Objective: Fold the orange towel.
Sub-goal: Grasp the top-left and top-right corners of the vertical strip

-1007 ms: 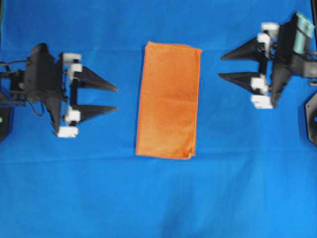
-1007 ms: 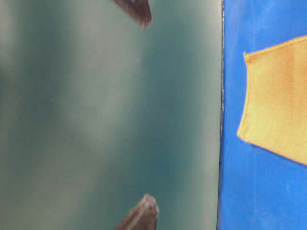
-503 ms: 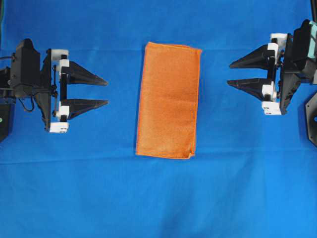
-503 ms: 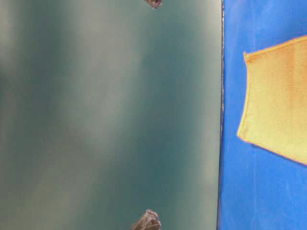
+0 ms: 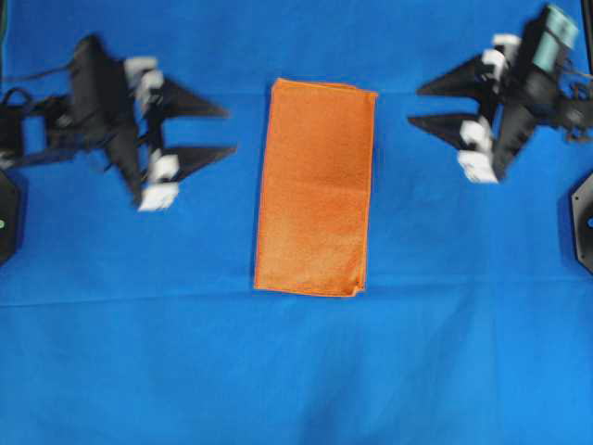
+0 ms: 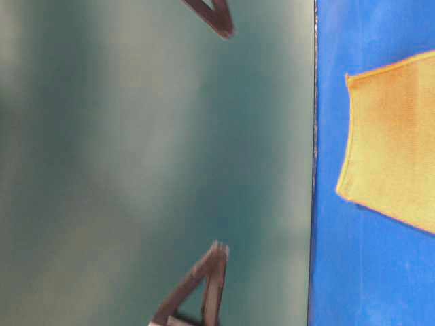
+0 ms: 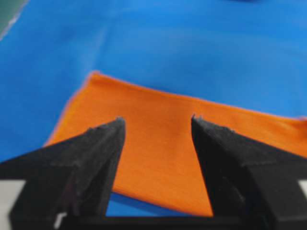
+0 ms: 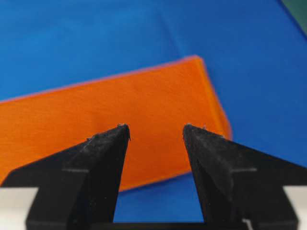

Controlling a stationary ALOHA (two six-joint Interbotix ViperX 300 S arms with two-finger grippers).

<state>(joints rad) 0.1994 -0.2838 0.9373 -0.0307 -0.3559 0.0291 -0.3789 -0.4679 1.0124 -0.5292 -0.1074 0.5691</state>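
Observation:
The orange towel (image 5: pixel 315 188) lies flat in a tall, narrow folded rectangle at the middle of the big blue cloth (image 5: pixel 296 371). It also shows in the table-level view (image 6: pixel 394 149), the left wrist view (image 7: pixel 158 158) and the right wrist view (image 8: pixel 96 120). My left gripper (image 5: pixel 228 130) is open and empty, just left of the towel's upper part, fingers pointing at it. My right gripper (image 5: pixel 415 105) is open and empty, right of the towel's upper right corner. Neither touches the towel.
The blue cloth covers the whole table. Its edge runs along a dark green background (image 6: pixel 156 163) in the table-level view. A black arm base (image 5: pixel 584 222) sits at the right edge, another at the left edge (image 5: pixel 7 218).
Both grippers have swung back in toward the towel's upper part after pulling away, and both are blurred by motion. The towel has not moved.

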